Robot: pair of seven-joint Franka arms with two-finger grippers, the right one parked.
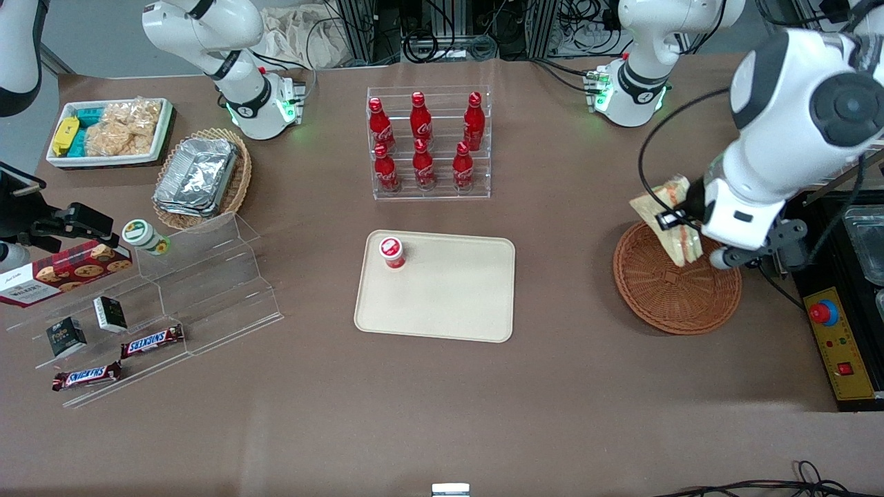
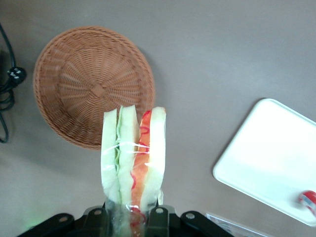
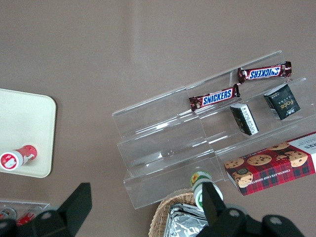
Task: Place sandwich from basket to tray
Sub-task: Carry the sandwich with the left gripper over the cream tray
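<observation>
Tray (image 1: 442, 304) toward parked arm's end from pincer, holds one red-capped cup (image 1: 392, 252). Basket (image 1: 673, 290) directly below pincer, nothing in it. Brown counter (image 1: 442, 400). Pincer (image 2: 129, 213) clamped on sandwich (image 2: 133, 158), lifted above basket: pale bread slices, green and red-orange layers, clear wrap.

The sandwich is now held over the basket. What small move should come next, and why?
Probably carry it sideways toward the tray. The gripper is shut on the sandwich, lifted clear above the empty basket. The tray's bare part, nearer the front camera than the small red-capped cup, offers room.
</observation>
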